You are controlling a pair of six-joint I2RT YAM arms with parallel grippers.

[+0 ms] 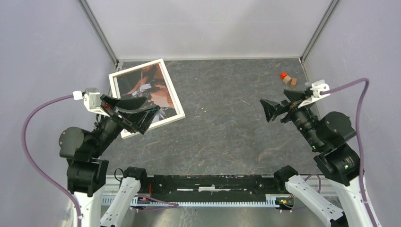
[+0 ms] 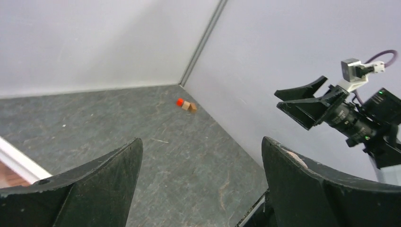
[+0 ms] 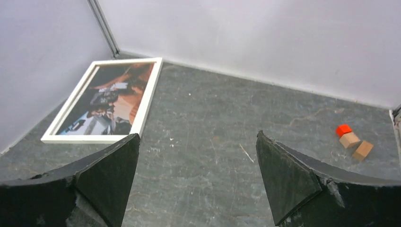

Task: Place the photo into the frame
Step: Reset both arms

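The frame (image 1: 173, 87) lies flat at the back left of the table with its white side up. The photo (image 1: 142, 82), in dark and orange tones, shows inside its rails. My left gripper (image 1: 151, 105) hovers over the frame's near end, open, with nothing between its fingers. In the left wrist view the left gripper (image 2: 201, 142) looks across bare table, with a strip of the frame (image 2: 16, 161) at the lower left. My right gripper (image 1: 274, 101) stands open and empty over the right side. The right wrist view shows the right gripper (image 3: 196, 137) wide apart, with the frame (image 3: 147, 97) and photo (image 3: 111, 99) far off.
A red block and two wooden blocks (image 1: 288, 78) sit near the back right corner, also seen as blocks (image 3: 352, 141) and blocks (image 2: 186, 104). A small pale sliver (image 1: 244, 101) lies mid-table. Grey walls close in the left, back and right sides.
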